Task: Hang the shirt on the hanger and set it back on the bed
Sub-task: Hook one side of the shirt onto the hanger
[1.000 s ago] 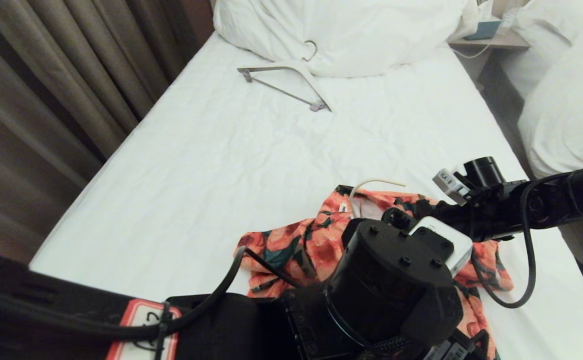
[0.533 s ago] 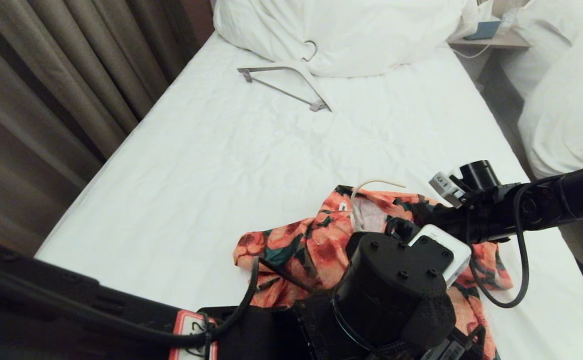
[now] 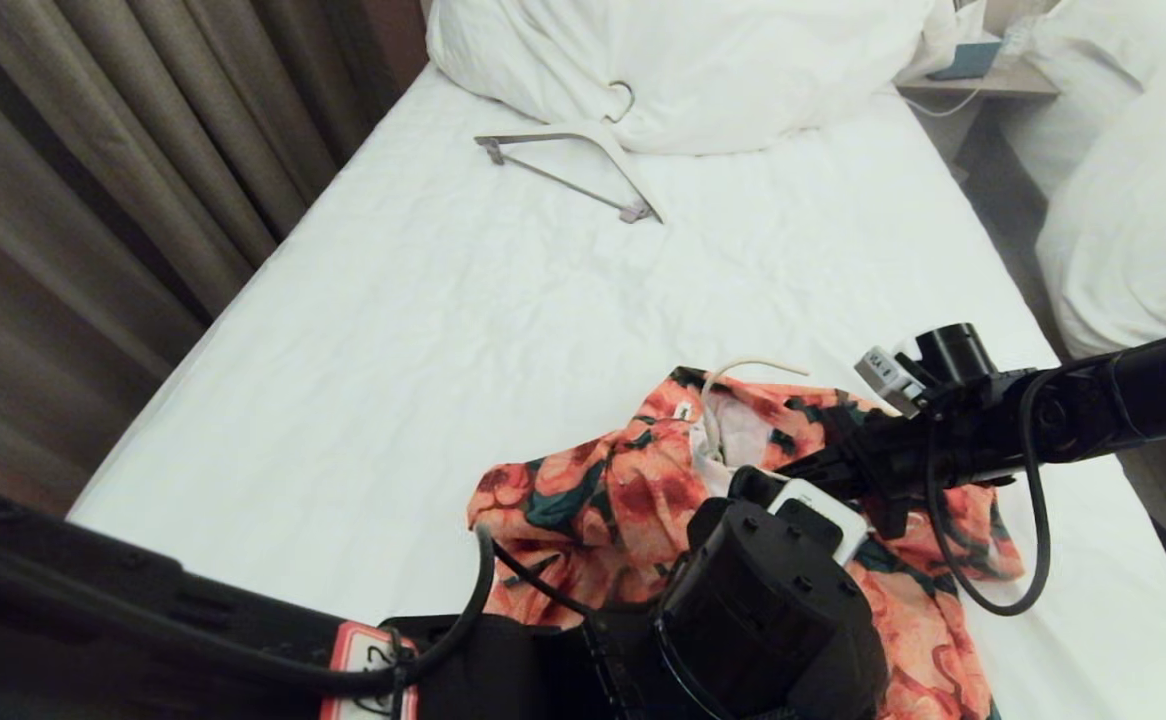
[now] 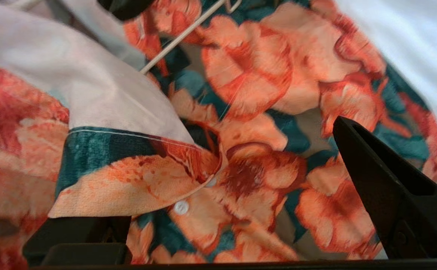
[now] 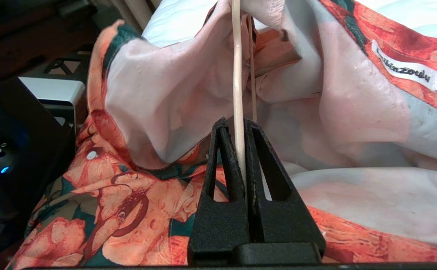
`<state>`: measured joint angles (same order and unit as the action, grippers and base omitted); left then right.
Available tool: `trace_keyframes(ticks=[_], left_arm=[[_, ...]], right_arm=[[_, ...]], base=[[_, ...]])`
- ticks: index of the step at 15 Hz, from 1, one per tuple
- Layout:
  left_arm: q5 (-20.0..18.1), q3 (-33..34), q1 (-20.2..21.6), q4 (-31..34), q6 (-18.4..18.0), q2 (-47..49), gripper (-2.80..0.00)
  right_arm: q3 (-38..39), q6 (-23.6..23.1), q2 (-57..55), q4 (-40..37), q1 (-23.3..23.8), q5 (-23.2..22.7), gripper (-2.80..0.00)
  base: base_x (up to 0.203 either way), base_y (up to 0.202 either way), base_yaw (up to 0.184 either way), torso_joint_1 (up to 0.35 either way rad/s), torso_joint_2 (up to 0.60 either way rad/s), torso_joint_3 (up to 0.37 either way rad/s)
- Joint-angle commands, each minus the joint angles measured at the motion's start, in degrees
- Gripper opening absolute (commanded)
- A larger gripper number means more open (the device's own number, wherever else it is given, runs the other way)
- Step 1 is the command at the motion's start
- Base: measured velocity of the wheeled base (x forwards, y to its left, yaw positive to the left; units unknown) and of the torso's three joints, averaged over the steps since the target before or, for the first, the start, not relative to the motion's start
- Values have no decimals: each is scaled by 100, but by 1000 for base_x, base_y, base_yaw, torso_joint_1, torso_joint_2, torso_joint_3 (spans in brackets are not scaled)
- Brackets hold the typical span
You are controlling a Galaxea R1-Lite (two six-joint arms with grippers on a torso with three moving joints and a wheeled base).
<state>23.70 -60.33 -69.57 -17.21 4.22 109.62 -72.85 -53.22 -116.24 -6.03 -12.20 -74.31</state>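
The shirt (image 3: 603, 490), coral flowers on dark green, lies crumpled at the near end of the bed (image 3: 423, 340). The thin cream hanger (image 3: 748, 364) sticks out of its collar. In the right wrist view my right gripper (image 5: 235, 123) is shut on the hanger's wire (image 5: 237, 86) inside the neck opening, beside the white neck label (image 5: 409, 71). My right arm (image 3: 1053, 415) reaches in from the right. In the left wrist view my left gripper (image 4: 211, 176) is open just above the shirt's buttoned front (image 4: 263, 176), and a folded-back flap (image 4: 102, 112) lies over one finger.
A thicker white hanger (image 3: 573, 160) with a grey bar lies further up the bed by the duvet heap (image 3: 683, 60). Curtains (image 3: 103, 200) hang along the left. A neighbouring bed (image 3: 1133, 220) and a nightstand (image 3: 978, 78) are on the right.
My left wrist has tipped and sunk lower over the shirt, uncovering more of the flowered cloth in the head view. My right gripper has stayed shut on the hanger, hardly moving.
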Motion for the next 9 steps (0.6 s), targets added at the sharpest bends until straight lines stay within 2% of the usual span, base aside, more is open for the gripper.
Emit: trace_keyframes(ticks=[1,3,5,7,9], left_arm=[[64,14,-24,451,21,-255,0],[93,-1,-154,1265,286,-525,0],[99,-6,-300,2148,820,-749,0],[84,14,-360,2680,1347,-962,0],[71,187,-339,3036,1530,-1072,0]], right_arm=[[-1,-31,-13,-9,6,-40,-280],[-1,-31,-13,-3,7,-40,-280],[16,-31,-4,-5,-1,-40,-280],[34,-31,13,-12,-10,-40,-280],[34,-25,56,-12,-10,-40,-280]], base=[[0,0,0,0,0,0],[0,0,0,0,0,0],[0,0,0,0,0,0],[0,0,0,0,0,0],[0,0,0,0,0,0]])
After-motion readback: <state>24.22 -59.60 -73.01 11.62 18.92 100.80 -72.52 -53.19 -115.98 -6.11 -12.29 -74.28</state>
